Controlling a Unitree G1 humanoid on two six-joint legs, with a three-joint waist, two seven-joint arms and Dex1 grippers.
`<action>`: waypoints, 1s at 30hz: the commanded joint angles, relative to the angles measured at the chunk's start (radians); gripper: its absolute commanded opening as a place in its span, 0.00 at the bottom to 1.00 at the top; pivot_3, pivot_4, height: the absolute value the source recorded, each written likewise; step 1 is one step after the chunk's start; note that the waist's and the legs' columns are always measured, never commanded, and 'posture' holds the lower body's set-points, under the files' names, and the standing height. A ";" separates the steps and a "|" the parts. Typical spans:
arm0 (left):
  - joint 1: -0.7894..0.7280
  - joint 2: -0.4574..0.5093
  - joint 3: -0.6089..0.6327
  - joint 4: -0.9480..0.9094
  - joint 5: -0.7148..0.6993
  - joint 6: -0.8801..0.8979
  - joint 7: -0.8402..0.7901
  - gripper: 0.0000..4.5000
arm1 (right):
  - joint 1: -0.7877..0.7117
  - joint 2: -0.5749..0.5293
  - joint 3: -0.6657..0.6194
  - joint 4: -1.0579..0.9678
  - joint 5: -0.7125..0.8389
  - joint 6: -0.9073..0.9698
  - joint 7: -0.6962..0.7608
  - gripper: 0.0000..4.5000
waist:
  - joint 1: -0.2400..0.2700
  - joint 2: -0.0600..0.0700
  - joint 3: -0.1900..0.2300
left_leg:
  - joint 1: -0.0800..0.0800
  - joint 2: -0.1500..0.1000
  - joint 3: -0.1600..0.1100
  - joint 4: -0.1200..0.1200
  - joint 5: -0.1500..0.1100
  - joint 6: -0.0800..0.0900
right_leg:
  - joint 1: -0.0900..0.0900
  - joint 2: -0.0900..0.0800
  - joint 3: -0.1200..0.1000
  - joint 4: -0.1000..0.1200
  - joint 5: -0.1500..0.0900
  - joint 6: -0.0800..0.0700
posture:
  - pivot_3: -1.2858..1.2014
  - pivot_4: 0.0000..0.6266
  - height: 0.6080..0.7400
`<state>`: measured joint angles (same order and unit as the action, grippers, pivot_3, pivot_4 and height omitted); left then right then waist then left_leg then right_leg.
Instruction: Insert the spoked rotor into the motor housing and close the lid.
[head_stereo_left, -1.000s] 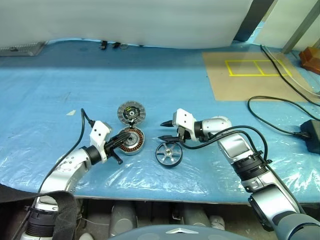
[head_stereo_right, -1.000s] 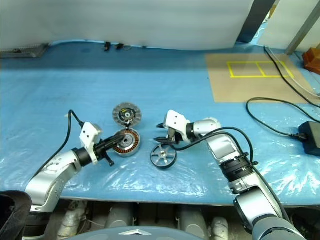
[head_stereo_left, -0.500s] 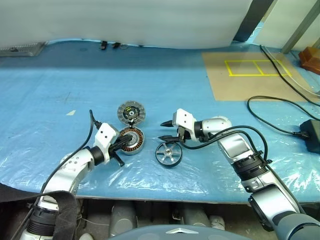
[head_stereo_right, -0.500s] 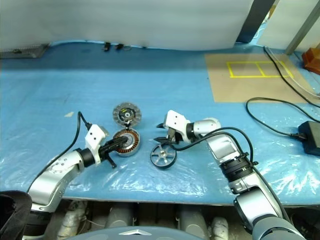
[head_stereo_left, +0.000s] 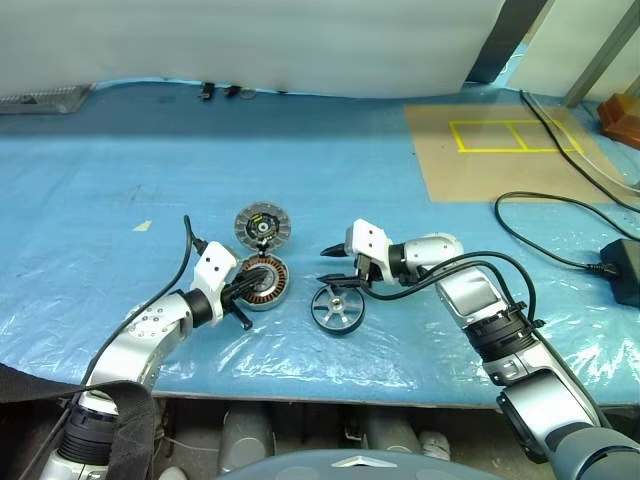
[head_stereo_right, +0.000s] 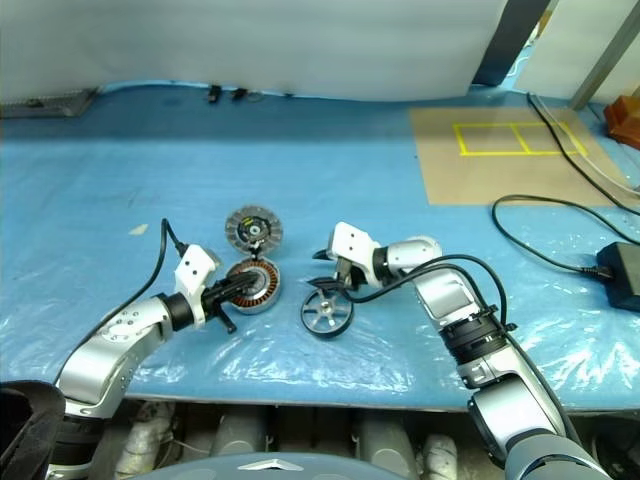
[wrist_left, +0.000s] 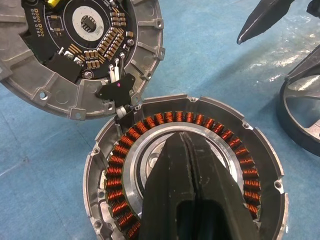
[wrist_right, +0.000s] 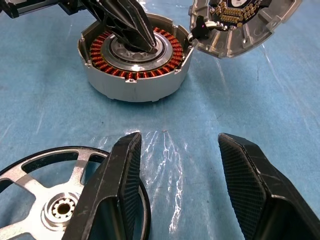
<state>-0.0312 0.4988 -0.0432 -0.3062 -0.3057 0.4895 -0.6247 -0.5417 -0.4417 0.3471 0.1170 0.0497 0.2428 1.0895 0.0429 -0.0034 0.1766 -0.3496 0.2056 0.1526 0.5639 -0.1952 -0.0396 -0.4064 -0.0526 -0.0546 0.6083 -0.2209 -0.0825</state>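
The motor housing (head_stereo_left: 276, 291) stands on the blue sheet, its copper windings (wrist_left: 165, 120) facing up. My left gripper (head_stereo_left: 256, 285) is shut, its joined tips (wrist_left: 183, 141) over the housing's central hub; I cannot tell whether they touch it. The lid (head_stereo_left: 263, 224) lies just behind the housing with its circuit side up, joined to it by short white wires. To the housing's right the spoked rotor (head_stereo_left: 337, 307) lies flat. My right gripper (head_stereo_left: 326, 261) hangs open just above the rotor's far edge, pointing towards the housing (wrist_right: 135, 82), nothing between its fingers.
Black cables (head_stereo_left: 560, 205) and a black power brick (head_stereo_left: 622, 270) lie at the right. A brown board with yellow tape (head_stereo_left: 500, 150) sits at the back right. The table's front edge (head_stereo_left: 330, 385) runs close below the parts.
My left wrist has turned a little and its forearm has swung in towards the housing, the shut tips staying over the hub. The right arm and the parts have not moved.
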 joint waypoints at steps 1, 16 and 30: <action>0.017 0.020 -0.015 0.015 0.026 0.072 0.023 0.00 | 0.000 0.000 -0.008 -0.047 0.018 0.002 0.003 0.55 | 0.000 0.001 -0.001 | 0.000 0.000 0.000 0.000 0.000 0.000 | 0.000 0.000 0.000 0.000 0.000 0.000 | 0.52 0.24 1.00; 0.019 -0.018 0.069 -0.031 -0.067 -0.059 -0.024 0.00 | 0.017 0.014 -0.037 -0.086 0.086 0.013 0.024 0.55 | 0.000 0.002 -0.001 | -0.001 0.000 0.000 0.000 0.000 0.000 | -0.001 0.000 0.000 -0.001 0.000 0.000 | 0.52 0.24 1.00; 0.215 -0.020 0.146 -0.118 -0.062 -0.338 -0.101 0.00 | -0.090 -0.096 0.003 -0.162 0.146 0.219 0.163 0.55 | -0.002 0.002 -0.001 | -0.001 0.000 0.000 -0.001 0.000 0.000 | -0.002 0.000 0.000 -0.001 0.000 0.000 | 0.52 0.24 1.00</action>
<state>0.1694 0.4757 0.0862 -0.3816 -0.3783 0.1957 -0.7269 -0.6081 -0.5285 0.3386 0.0004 0.1868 0.4422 1.2316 0.0413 -0.0017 0.1756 -0.3505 0.2060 0.1525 0.5629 -0.1953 -0.0397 -0.4081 -0.0522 -0.0547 0.6070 -0.2211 -0.0821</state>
